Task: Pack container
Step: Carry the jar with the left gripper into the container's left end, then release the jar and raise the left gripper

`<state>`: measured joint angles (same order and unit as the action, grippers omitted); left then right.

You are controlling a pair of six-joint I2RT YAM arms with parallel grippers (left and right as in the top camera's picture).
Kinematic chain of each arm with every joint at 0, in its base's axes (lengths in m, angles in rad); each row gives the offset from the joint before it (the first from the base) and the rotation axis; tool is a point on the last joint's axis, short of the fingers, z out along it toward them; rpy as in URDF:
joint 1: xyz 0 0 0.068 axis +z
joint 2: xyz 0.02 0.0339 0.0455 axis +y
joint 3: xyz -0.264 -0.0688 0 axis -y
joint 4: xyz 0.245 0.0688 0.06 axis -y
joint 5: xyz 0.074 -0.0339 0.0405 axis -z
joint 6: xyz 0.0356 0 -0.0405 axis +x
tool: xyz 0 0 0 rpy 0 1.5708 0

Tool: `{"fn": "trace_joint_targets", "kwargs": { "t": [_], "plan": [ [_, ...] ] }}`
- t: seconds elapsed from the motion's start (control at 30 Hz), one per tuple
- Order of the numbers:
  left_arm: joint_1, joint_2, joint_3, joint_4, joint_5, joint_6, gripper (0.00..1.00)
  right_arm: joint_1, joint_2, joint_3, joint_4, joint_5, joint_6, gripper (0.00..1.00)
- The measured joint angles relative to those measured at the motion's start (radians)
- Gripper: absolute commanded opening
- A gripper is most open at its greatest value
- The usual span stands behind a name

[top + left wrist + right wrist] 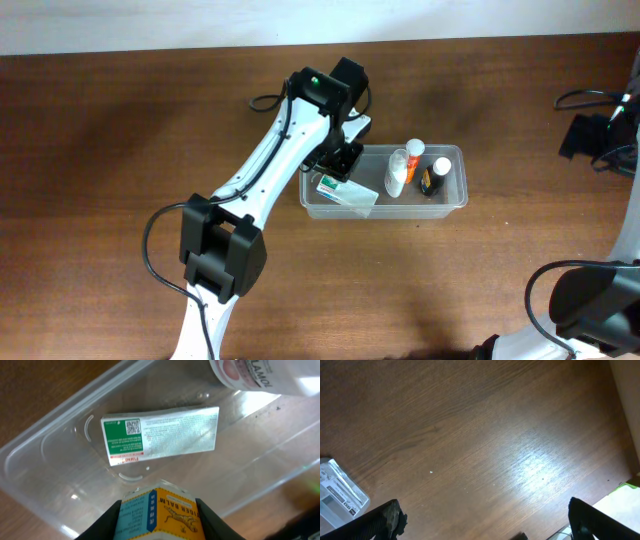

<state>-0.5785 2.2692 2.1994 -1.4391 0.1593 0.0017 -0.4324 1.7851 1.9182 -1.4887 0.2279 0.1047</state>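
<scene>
The clear, see-through plastic rectangular tub (450, 203) (45, 435) sits on the brown wooden table (120, 120), directly under the left gripper (340, 160) (159, 505); that gripper's fingers (112, 520) are clamped on a small orange-and-blue Tiger Balm pack (155, 517), held above the tub's floor; just beyond the fingertips a flat green-and-white cardboard box (335, 187) (160, 435) lies inside the tub; farther from the gripper, in the tub's other half, are a white plastic bottle (397, 175), an orange tube with a white cap (413, 155) and a small dark bottle with a white cap (435, 178); the right gripper (487, 525) hangs over bare table with its fingers wide apart; the tub's labelled end (340, 495) lies just off one fingertip.
</scene>
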Motion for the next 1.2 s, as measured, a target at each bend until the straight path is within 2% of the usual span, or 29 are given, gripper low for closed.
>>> {"fn": "trace_joint_targets", "kwargs": {
  "t": [0.57,0.73,0.77,0.83,1.2],
  "plan": [
    [0.000,0.000,-0.102,0.117,0.002,-0.003,0.40,0.000,0.000,0.000,0.000,0.000,0.000,0.98],
    [0.000,0.003,-0.129,0.131,0.002,-0.004,0.41,0.000,0.000,0.000,0.000,0.000,0.000,0.98],
    [-0.001,0.006,-0.130,0.133,0.002,-0.005,0.47,0.000,0.000,0.000,0.000,0.000,0.000,0.98],
    [-0.003,0.011,-0.134,0.140,0.003,-0.009,0.50,0.000,0.000,0.000,0.000,0.000,0.000,0.98],
    [-0.016,0.013,-0.134,0.153,0.006,-0.010,0.50,0.000,0.000,0.000,0.000,0.000,0.000,0.98]
  ]
}}
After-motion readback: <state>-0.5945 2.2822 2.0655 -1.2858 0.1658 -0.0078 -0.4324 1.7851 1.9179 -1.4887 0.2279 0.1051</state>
